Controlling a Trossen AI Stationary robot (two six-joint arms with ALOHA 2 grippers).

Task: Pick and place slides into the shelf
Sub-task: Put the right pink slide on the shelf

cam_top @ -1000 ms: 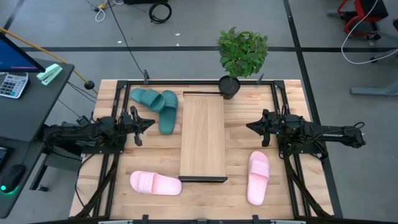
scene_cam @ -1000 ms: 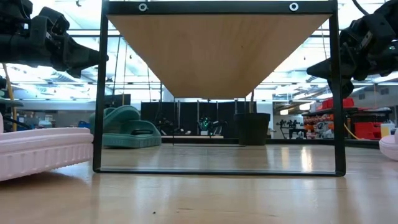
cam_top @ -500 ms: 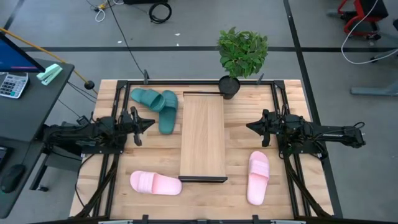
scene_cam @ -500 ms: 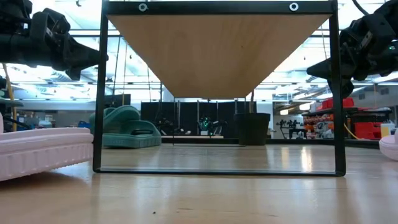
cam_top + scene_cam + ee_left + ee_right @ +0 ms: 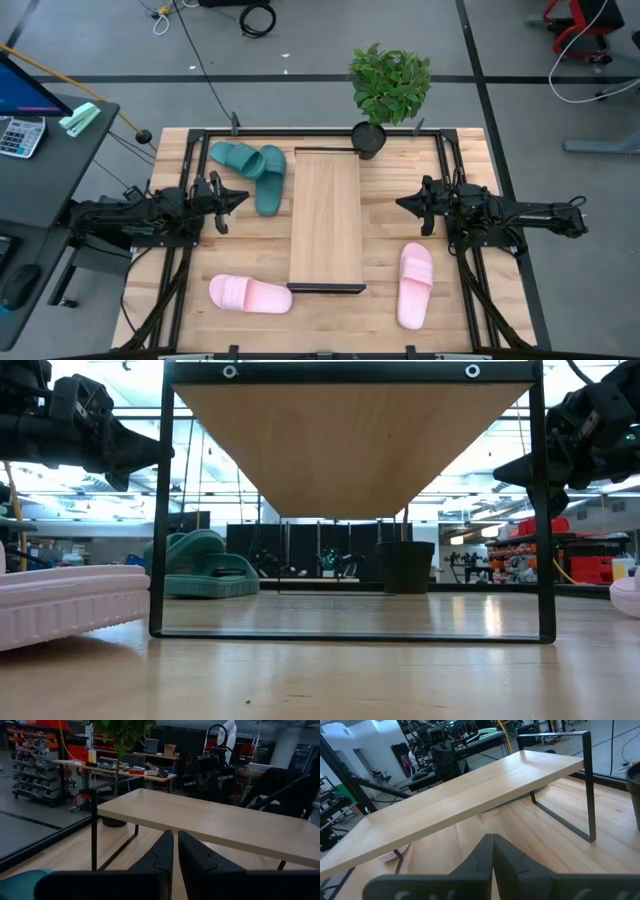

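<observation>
The shelf (image 5: 325, 215), a long light wood board on dark metal end frames, stands in the middle of the table. Two teal slides (image 5: 236, 157) (image 5: 270, 182) lie close together at its far left. One pink slide (image 5: 250, 295) lies near left, the other (image 5: 415, 285) near right. My left gripper (image 5: 245, 196) hovers shut left of the shelf, pointing level at it, beside the teal slides. My right gripper (image 5: 400, 205) hovers shut right of the shelf, facing it. In the wrist views the shelf (image 5: 210, 822) (image 5: 460, 795) lies just ahead of each shut gripper (image 5: 175, 840) (image 5: 492, 840).
A potted plant (image 5: 385, 90) stands at the table's far edge, its dark pot (image 5: 368, 140) beside the shelf's far end. Dark frame rails (image 5: 185, 250) (image 5: 470, 260) run along both table sides under the arms. A desk with a calculator (image 5: 20, 135) stands left of the table.
My left gripper has stayed in place.
</observation>
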